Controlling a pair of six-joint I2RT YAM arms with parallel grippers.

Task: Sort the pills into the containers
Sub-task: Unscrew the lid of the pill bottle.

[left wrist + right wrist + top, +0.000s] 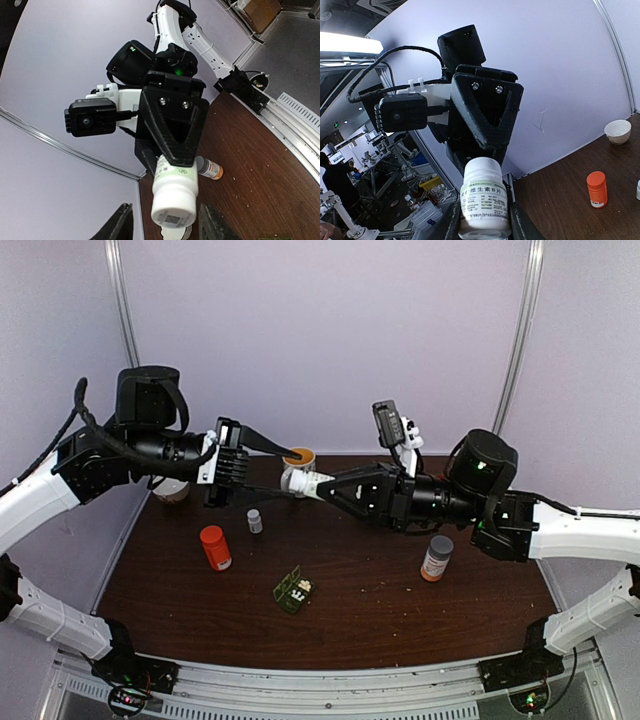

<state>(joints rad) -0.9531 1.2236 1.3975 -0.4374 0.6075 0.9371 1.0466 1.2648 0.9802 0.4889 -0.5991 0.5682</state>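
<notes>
Gripping white bottle (175, 197) aloft: right gripper (485, 222), clamped on its body. Left gripper (165, 216) half-spread around the far end, not yet touching. Best to centre it, then close squarely. Green pill box (294, 590) lies open on table (400, 610) below.

Left arm (35, 502) and right arm (585, 530): white links, black joints, black cable (85, 420). Left claw (482, 157) and right claw (175, 167): black triangles, two screws (162, 100) each, perhaps steel.
</notes>
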